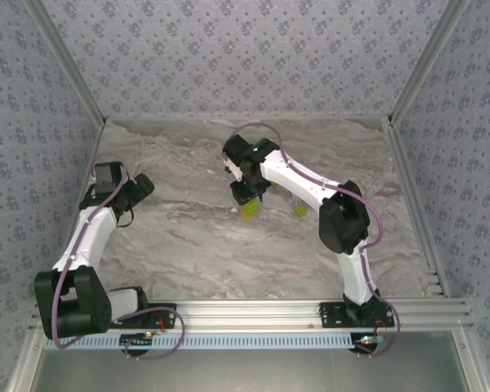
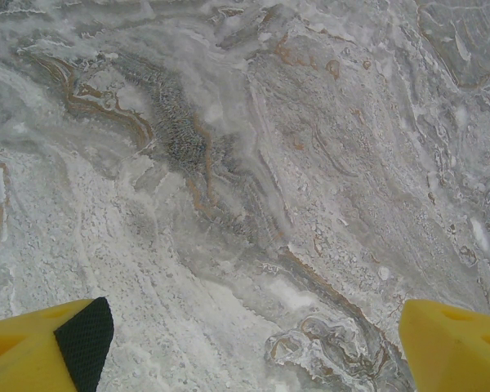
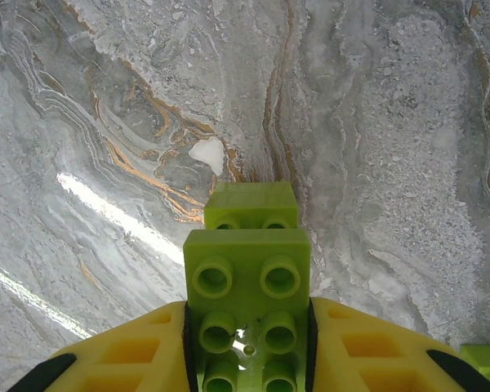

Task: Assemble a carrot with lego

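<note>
- The left gripper (image 2: 245,359) hangs over the bare marbled table (image 2: 229,163), well apart from the bricks. Its yellow fingers (image 2: 33,355) are spread wide with nothing between them. It poses little hazard, though it is too far off to steady a piece.
- The right gripper (image 3: 247,351) is pressed together on the sides of the lime-green brick stack (image 3: 247,273), near the table's middle. The grip takes only the stack's near end, and a second brick juts from the far end. Pressing down could therefore tilt the stack in the pads or pop that brick off.
- A loose lime-green brick (image 1: 300,210) lies near the held stack, to its right. A careless swing of the arm could knock it away.
</note>
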Motion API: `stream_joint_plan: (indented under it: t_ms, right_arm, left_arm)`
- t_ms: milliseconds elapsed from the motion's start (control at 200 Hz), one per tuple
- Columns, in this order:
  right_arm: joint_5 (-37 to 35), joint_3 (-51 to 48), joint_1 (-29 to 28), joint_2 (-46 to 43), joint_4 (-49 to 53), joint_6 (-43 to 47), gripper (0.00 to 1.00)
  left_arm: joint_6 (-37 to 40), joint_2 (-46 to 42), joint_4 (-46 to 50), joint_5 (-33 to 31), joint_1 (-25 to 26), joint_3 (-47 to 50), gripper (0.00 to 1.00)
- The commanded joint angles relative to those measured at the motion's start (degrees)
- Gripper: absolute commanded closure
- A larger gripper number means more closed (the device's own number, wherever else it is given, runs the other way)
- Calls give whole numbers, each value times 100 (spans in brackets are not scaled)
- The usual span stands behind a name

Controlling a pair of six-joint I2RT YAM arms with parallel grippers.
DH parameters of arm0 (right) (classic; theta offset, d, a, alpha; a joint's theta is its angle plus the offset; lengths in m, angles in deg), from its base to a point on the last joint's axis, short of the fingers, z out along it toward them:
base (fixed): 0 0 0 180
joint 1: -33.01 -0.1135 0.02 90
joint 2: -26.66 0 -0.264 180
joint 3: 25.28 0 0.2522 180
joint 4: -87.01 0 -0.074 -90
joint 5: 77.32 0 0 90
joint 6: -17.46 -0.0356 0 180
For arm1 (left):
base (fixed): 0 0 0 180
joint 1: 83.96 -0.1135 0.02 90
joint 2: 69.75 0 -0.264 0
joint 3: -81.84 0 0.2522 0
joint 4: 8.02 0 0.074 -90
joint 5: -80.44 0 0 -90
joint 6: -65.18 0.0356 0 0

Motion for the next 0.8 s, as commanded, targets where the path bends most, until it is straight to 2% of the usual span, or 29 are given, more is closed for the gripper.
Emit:
stream_joint_plan:
  t_ms: [0,225,440,800]
  right_arm:
    - [27,-453,-51,484,546,-2,65]
    - [114,-646,-33,485,445,-2,65]
    - [142,-419,-22,272,488,124,65]
    - [130,694,75,66,967,1510,65]
  left_arm:
    - [-30,-24,-68,49,-6,-9,8]
    - [-30,-20,-80,48,-13,-6,8]
    - [-30,-6,-79,57,-6,-21,8]
    - [-30,3,-68,57,-6,-35,8]
